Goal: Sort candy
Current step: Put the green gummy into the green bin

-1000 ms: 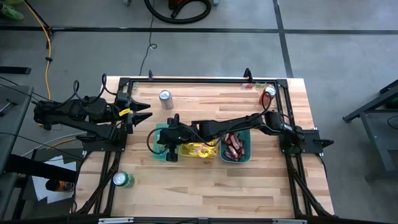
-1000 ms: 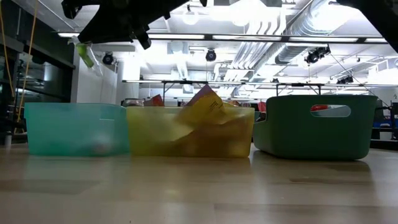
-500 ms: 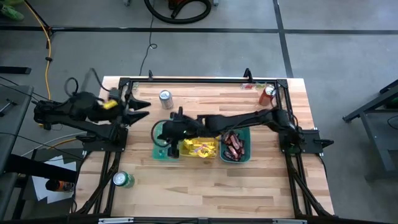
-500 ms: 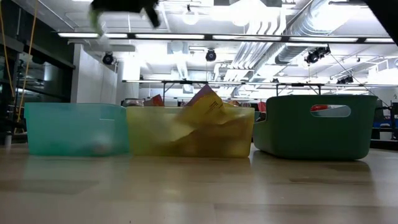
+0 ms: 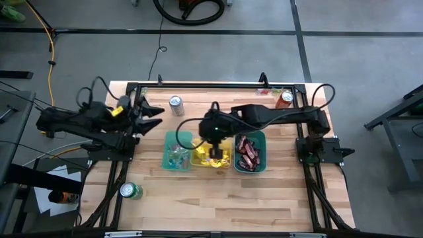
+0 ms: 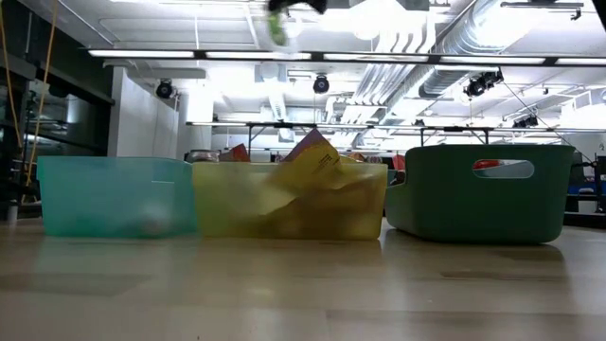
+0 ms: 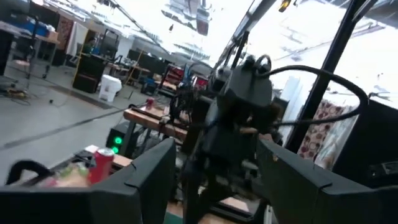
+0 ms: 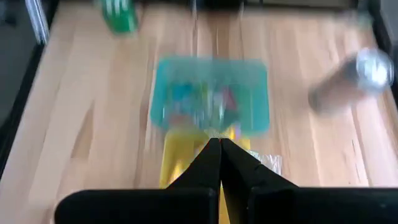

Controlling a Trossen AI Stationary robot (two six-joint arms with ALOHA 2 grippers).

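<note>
Three bins stand in a row mid-table: teal (image 5: 173,140), yellow (image 5: 198,160) and green (image 5: 261,140). The candy lies in them: small mixed-colour pieces (image 5: 177,156) in the teal bin, yellow packets (image 5: 222,158) in the yellow one, brown-and-red bars (image 5: 248,153) in the green one. My right gripper (image 5: 213,149) hangs high above the yellow bin (image 8: 180,155), shut (image 8: 219,147), with a small green-wrapped candy at its fingertips. At the table's left edge my left gripper (image 5: 157,117) is held up, open (image 7: 214,186) and empty.
A silver can (image 5: 176,104) stands at the far left of centre, a red can (image 5: 285,99) at the far right corner, and a green can (image 5: 130,192) at the near left. A black frame (image 5: 211,86) runs along the far edge.
My right gripper has risen from just over the teal bin and swung toward the table's right, staying shut; it now hangs above the yellow bin. My left gripper has tipped upward at the table's left edge, still open.
</note>
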